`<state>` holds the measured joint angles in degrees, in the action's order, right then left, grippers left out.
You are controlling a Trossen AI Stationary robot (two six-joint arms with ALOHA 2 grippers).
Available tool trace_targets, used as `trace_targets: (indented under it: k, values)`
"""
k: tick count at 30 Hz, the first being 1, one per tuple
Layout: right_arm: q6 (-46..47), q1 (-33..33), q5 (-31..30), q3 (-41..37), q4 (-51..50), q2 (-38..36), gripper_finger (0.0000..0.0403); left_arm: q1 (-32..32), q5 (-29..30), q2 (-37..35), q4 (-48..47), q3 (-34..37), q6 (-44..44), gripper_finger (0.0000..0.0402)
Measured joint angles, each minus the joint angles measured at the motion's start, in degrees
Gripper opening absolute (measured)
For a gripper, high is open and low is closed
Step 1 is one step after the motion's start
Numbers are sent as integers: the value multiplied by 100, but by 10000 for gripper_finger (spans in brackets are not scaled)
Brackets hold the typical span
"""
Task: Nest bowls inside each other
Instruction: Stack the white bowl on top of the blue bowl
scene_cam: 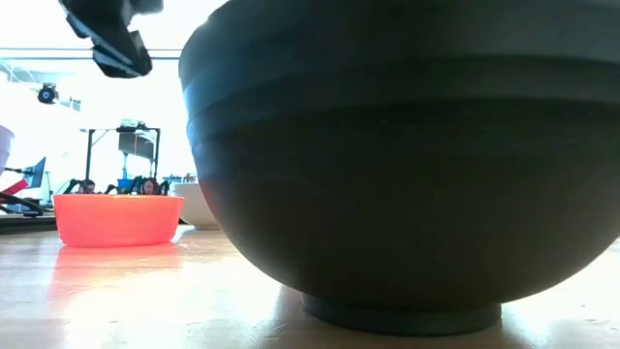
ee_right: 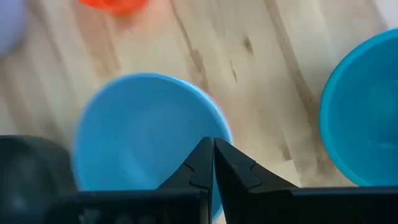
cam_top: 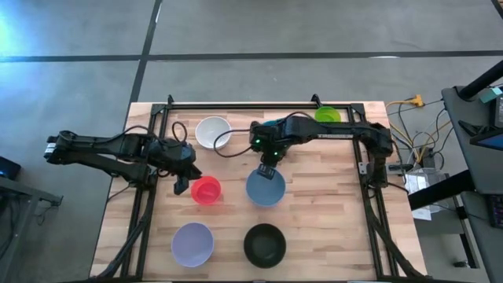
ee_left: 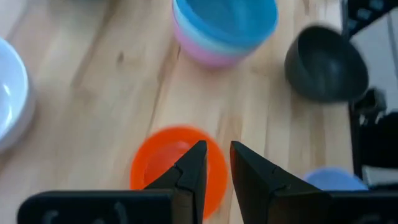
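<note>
The right gripper (cam_top: 266, 171) hovered shut and empty above the blue bowl (cam_top: 266, 189), while the left gripper (cam_top: 189, 183), slightly parted and empty, hung beside the red bowl (cam_top: 207, 190).

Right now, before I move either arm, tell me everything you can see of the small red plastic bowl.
The small red round plastic bowl stands upright and empty on the wooden table, left of the blue bowl stack. It is plain, smooth and shallow, smaller than the other bowls nearby, with nothing nested in it. The left gripper hovers well above its rim, fingers slightly apart; they do not touch the rim. From table height its wall flares gently upward to the rim.
</note>
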<state>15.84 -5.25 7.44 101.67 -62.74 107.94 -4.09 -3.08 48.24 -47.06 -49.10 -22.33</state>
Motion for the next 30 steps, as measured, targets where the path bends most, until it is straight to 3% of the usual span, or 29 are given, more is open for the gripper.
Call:
trace_targets:
  k: [3, 8, 12, 17, 21, 25, 30]
  values:
    - [0, 41, -172, -57, 11, -402, 9, -53, -4, -1, -356, 7, 17, 56]
    - [-114, 78, -974, -524, 32, -1200, 9, -51, 342, 24, -395, 15, -146, 56]
    - [-63, 62, -1220, -1401, 114, -1923, 9, -39, 924, 155, -392, 25, -224, 56]
    - [715, 62, -1266, -2922, 784, -2917, 9, 110, 1980, 559, -39, 28, 362, 56]
    - [1670, 97, -1221, -3991, 1480, -3661, 9, 402, 1987, 1146, 237, -54, 1492, 56]
    - [2453, 192, -1181, -4739, 2262, -4376, 9, 874, 1964, 1874, 258, -326, 1363, 56]
    - [2551, 263, -1187, -5280, 3129, -5079, 9, 1507, 1959, 2686, 244, -804, 1426, 56]
